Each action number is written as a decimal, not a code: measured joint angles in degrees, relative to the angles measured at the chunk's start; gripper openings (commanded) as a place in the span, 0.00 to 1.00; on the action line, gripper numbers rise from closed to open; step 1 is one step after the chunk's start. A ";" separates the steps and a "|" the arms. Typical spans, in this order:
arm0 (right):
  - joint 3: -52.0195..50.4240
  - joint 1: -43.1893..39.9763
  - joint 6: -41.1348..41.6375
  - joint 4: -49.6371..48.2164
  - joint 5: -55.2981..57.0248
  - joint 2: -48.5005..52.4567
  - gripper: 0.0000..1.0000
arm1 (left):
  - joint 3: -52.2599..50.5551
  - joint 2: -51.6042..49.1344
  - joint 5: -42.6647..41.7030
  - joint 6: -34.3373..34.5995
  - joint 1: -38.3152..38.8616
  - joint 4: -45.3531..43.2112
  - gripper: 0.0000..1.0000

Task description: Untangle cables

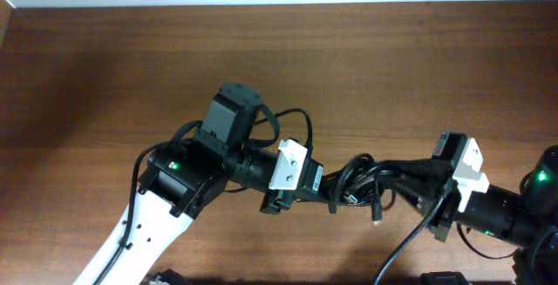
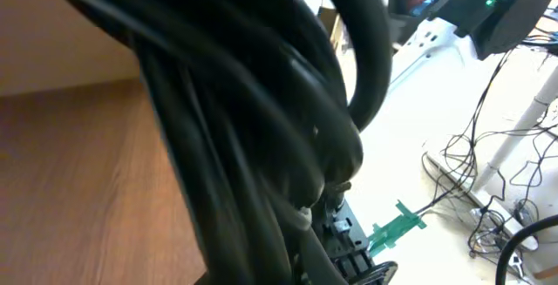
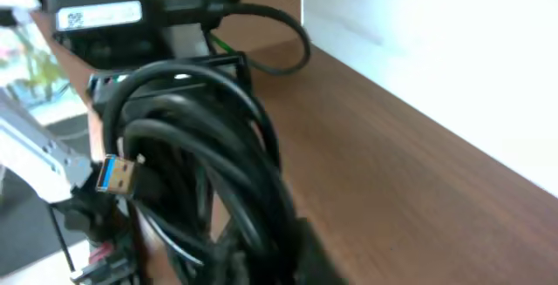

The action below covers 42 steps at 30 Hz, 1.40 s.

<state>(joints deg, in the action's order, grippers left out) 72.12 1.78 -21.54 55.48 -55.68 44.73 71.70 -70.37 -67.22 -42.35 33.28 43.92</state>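
Left gripper point(image 1: 330, 193): at the left end of the cable bundle point(image 1: 366, 182), my fingers clamped narrow on its black loops; my wrist camera sees cable pressed close, with the table and room around it.
Cable bundle: a dense black knot of coils slung between my two grippers, with the wooden table point(image 1: 131, 58) beneath it.
USB plug point(image 3: 118, 173): blue-tongued and free, poking out of the bundle's side in my right wrist view.
Right gripper point(image 1: 410, 180): at the bundle's right end, fingers pinched shut on several strands at once.
Risk, tightening: I judge that pulling my hands straight apart would cinch the loops harder, since each grip takes in more than one strand.
Risk, snagging: the loose plug could catch inside a coil as the loops slide.
Risk, slipping: smooth strands may slide out of a narrow pinch, dropping the bundle.
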 measured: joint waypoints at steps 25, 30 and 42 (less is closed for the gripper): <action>0.00 -0.04 13.66 0.26 13.31 0.22 0.04 | 0.11 8.07 21.70 40.92 -2.12 -13.09 0.99; 0.00 -0.04 11.85 0.24 8.44 0.22 0.04 | 0.11 5.14 21.81 41.40 1.33 -14.99 0.45; -0.02 -0.44 11.32 0.28 8.20 0.66 1.00 | 0.11 3.69 20.33 41.97 1.79 -15.98 0.00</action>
<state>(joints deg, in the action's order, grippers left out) 72.10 1.34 -10.22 55.77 -47.48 45.39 71.81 -66.67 -46.89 -0.38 35.07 27.94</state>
